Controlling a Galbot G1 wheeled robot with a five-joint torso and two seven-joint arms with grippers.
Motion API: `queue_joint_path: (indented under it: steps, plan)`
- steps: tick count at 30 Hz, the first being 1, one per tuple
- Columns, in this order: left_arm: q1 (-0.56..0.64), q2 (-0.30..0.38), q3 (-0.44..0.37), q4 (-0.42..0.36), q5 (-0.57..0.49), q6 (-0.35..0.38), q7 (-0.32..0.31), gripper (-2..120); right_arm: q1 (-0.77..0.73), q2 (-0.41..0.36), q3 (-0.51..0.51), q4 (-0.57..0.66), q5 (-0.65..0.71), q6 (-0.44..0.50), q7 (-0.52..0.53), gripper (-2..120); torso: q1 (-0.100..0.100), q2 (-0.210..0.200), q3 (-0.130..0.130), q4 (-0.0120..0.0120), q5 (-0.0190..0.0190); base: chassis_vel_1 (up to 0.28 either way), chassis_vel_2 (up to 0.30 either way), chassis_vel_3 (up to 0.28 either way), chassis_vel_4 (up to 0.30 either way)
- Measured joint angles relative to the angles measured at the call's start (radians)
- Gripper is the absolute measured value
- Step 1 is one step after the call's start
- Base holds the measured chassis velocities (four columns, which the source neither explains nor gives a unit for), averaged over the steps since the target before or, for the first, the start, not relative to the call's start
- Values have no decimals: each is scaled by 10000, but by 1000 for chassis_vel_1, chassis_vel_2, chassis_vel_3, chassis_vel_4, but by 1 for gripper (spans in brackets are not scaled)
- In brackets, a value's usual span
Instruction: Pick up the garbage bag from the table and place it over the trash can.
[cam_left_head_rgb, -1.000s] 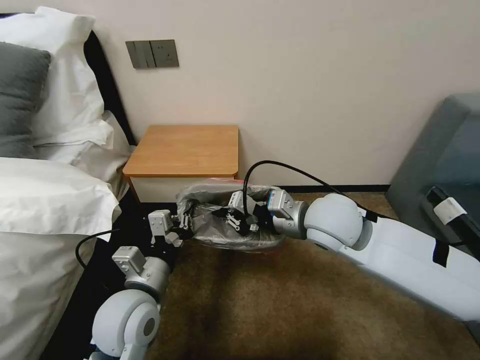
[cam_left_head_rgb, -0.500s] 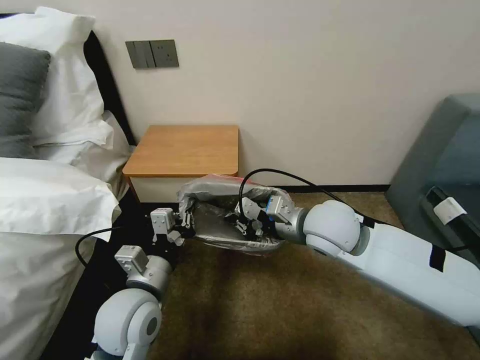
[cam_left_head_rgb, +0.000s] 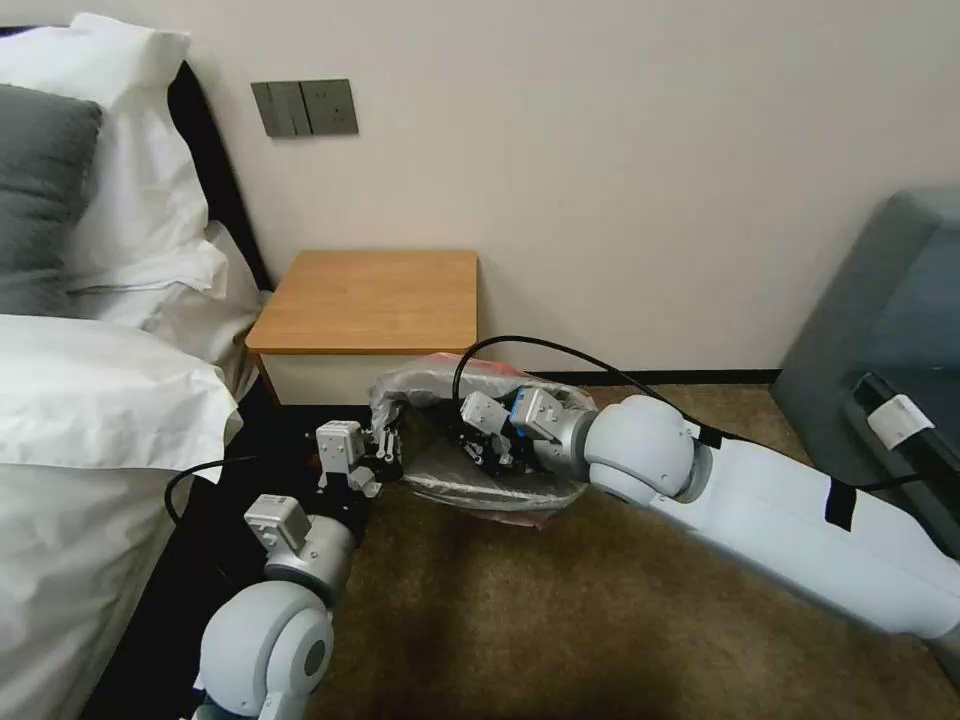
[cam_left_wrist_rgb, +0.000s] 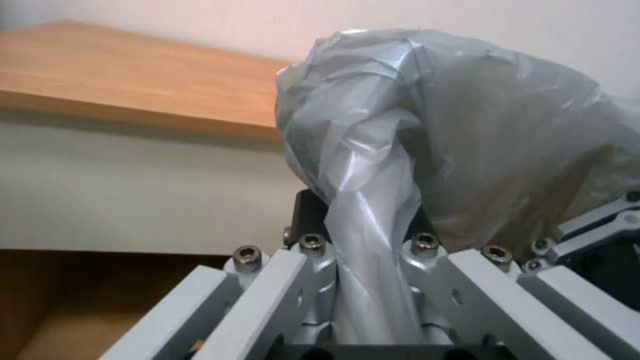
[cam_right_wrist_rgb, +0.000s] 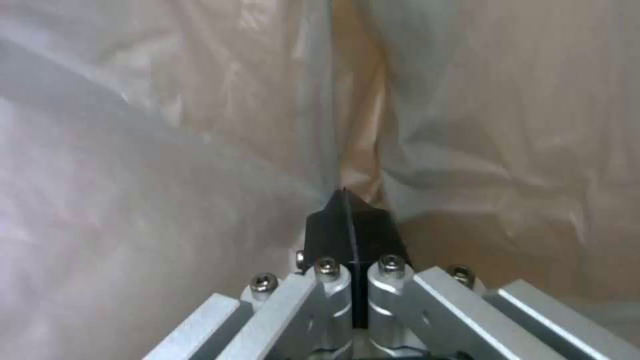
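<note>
Bag (cam_left_head_rgb: 470, 425) held open in the air beside the table (cam_left_head_rgb: 370, 300). Left gripper (cam_left_wrist_rgb: 370, 260) clamps a bunched fold at the bag's edge. Right gripper (cam_right_wrist_rgb: 350, 220) inside the bag, pads pressed together on film.

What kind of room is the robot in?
Most likely a bedroom, maybe in a hotel. There is a bed with white sheets and pillows, a small wooden table right beside it against the wall, and brown carpet on the floor.

Right hand (cam_left_head_rgb: 470, 440) pushed farther left inside garbage bag (cam_left_head_rgb: 440, 380); left hand (cam_left_head_rgb: 392, 447) shifted right.
</note>
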Motion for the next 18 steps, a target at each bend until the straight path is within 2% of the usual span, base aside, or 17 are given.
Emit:
queue_joint_path:
  steps: [18]
  plan:
    - [96,-121,35,-45,70,28,80,7,33,133,-433,-394,-1277,17,-368,0,0,0,0,0,0,0,0,0,0]
